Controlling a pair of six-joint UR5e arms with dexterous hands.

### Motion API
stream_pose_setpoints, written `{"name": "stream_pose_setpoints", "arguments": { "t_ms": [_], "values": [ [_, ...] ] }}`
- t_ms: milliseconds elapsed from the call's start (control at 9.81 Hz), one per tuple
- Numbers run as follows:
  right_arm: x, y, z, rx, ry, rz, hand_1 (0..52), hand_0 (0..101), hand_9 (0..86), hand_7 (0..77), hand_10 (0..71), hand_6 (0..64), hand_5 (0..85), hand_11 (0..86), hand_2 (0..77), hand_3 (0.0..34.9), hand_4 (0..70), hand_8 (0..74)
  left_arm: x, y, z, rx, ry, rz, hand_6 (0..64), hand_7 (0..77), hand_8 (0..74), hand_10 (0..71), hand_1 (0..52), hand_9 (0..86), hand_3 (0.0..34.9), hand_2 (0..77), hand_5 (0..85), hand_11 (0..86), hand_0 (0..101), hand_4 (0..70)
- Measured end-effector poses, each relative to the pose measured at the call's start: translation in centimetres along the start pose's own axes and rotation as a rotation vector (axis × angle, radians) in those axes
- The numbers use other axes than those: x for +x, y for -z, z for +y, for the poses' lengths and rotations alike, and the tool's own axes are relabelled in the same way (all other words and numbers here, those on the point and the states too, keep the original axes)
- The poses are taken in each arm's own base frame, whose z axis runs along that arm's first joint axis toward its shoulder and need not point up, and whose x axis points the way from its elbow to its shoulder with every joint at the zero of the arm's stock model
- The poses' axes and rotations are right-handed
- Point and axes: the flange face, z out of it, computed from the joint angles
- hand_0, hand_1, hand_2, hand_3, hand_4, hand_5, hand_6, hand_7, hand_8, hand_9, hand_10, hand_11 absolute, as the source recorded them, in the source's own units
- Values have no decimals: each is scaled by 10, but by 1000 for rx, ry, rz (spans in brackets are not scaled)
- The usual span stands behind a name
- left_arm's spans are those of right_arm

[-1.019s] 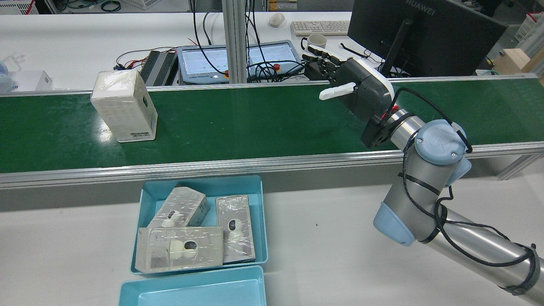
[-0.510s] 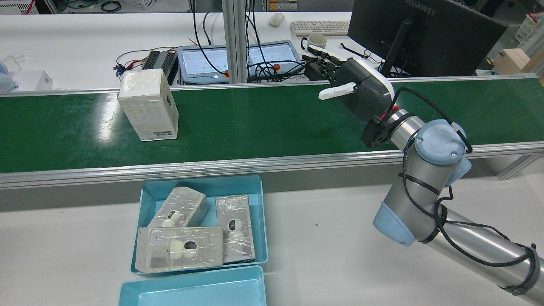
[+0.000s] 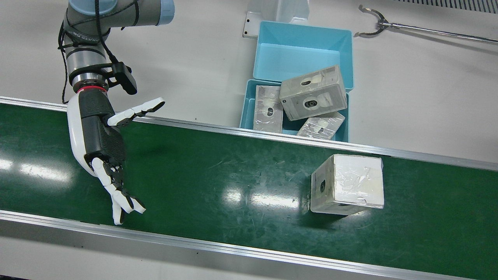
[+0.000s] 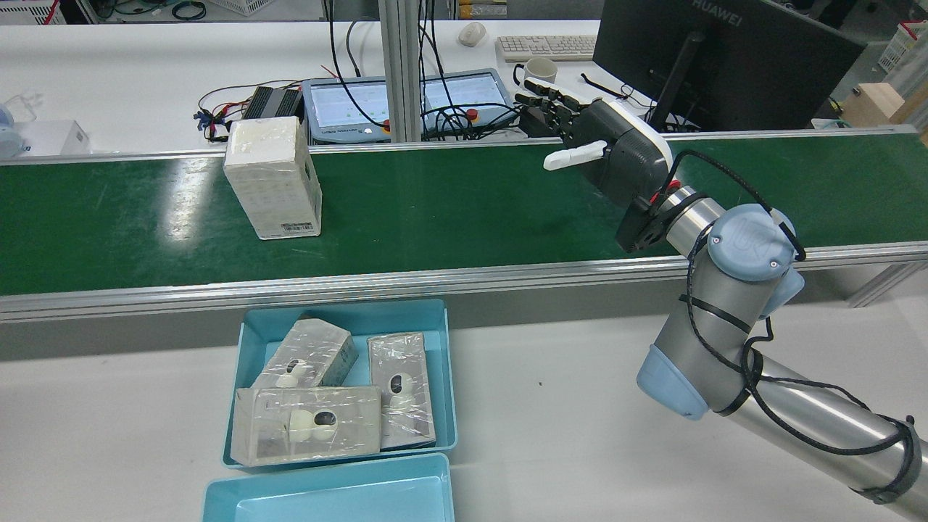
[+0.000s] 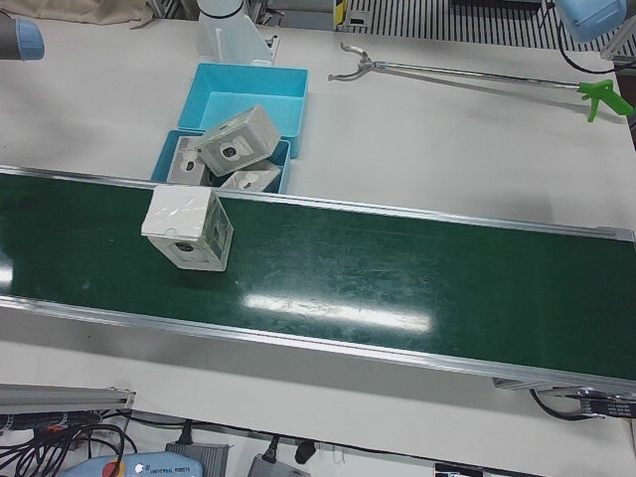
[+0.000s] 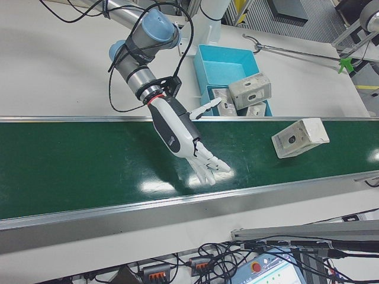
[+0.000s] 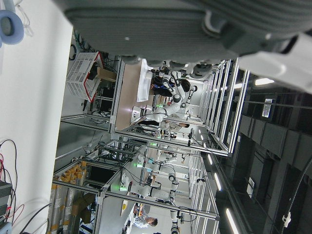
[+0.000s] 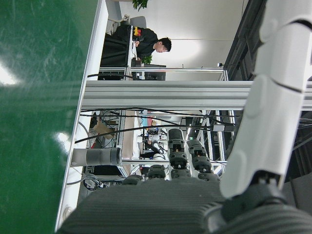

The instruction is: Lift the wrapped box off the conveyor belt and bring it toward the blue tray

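Note:
The wrapped box (image 4: 274,177), white and film-covered, stands on the green conveyor belt (image 4: 449,210), roughly level with the blue trays; it also shows as the box (image 3: 348,184), (image 5: 189,229), (image 6: 300,137). My right hand (image 4: 616,156) hovers open over the belt, fingers spread, well apart from the box; the same hand (image 3: 99,136), (image 6: 177,127) holds nothing. One blue tray (image 4: 341,308) holds three wrapped boxes, and another tray (image 4: 326,500) beside it is bare. Only the palm, thumb and parts of the fingers of my left hand (image 7: 170,19) show, so its fingers cannot be judged.
Aluminium rails (image 3: 272,136) edge the belt on both sides. A long reacher tool (image 3: 389,25) lies on the white table past the trays. Beyond the belt in the rear view stand a monitor (image 4: 725,58), a keyboard (image 4: 547,47) and a mug (image 4: 540,71).
The wrapped box has ridden the belt rightward in the rear view, closer to my right hand. The right arm and hand have not moved.

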Motion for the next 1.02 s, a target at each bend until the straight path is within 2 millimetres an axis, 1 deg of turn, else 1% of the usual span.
{"name": "stream_pose_setpoints", "arguments": {
  "t_ms": [510, 611, 815, 1019],
  "values": [
    [3, 1, 0, 0, -1, 4, 87, 443, 16, 142, 0, 55, 87, 11, 49, 0, 98, 27, 0, 0, 0, 0, 0, 0, 5, 5, 5, 5, 0, 5, 0, 11, 5, 5, 0, 0],
    [6, 1, -1, 2, 0, 9, 87, 443, 16, 142, 0, 55, 87, 11, 49, 0, 98, 27, 0, 0, 0, 0, 0, 0, 5, 5, 5, 5, 0, 5, 0, 11, 5, 5, 0, 0],
    [17, 1, -8, 17, 4, 27, 87, 443, 16, 142, 0, 55, 87, 11, 49, 0, 98, 27, 0, 0, 0, 0, 0, 0, 5, 5, 5, 5, 0, 5, 0, 11, 5, 5, 0, 0],
    [22, 1, -11, 23, 4, 35, 82, 443, 16, 142, 0, 55, 87, 11, 49, 0, 82, 27, 0, 0, 0, 0, 0, 0, 5, 5, 5, 5, 0, 5, 0, 11, 11, 5, 0, 0]
  ]
}}
